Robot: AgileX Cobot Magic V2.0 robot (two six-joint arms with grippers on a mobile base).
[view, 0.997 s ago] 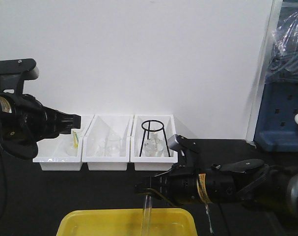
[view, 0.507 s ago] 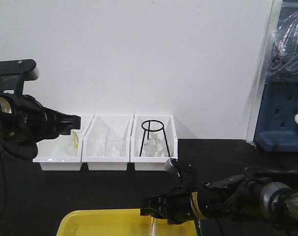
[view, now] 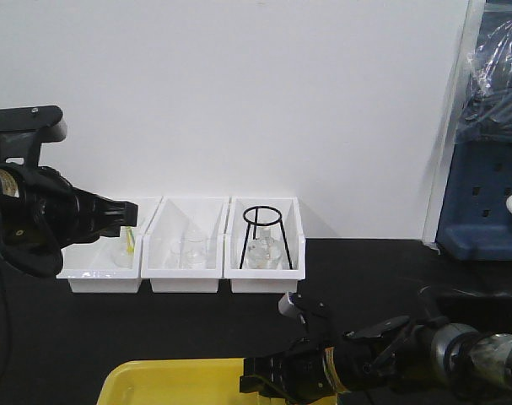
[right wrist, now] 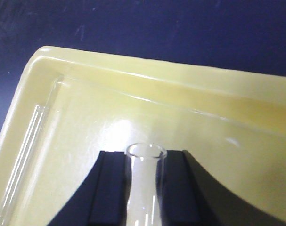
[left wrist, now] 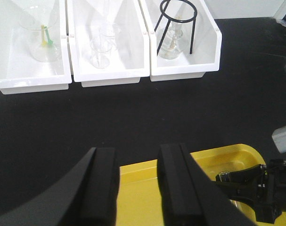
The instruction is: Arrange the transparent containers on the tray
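Observation:
My right gripper (right wrist: 143,156) is shut on a clear glass test tube (right wrist: 143,188), whose open rim pokes out past the fingertips. It hangs low over the floor of the yellow tray (right wrist: 204,141). A second test tube (right wrist: 27,155) lies flat along the tray's left wall. In the front view the right gripper (view: 254,386) sits at the tray (view: 154,380); the held tube is not discernible there. My left gripper (left wrist: 137,155) is open and empty, raised above the tray's far rim (left wrist: 223,157). In the front view it (view: 131,211) hovers at the left.
Three white bins stand along the back wall: the left one (left wrist: 29,77) holds a flask with a green stick, the middle one (left wrist: 110,75) beakers, the right one (left wrist: 185,70) a black tripod stand over a flask. Blue equipment (view: 483,194) stands far right.
The right arm has dropped, carrying the tube from upright above the tray's far rim down to the tray floor. The left arm has hardly moved.

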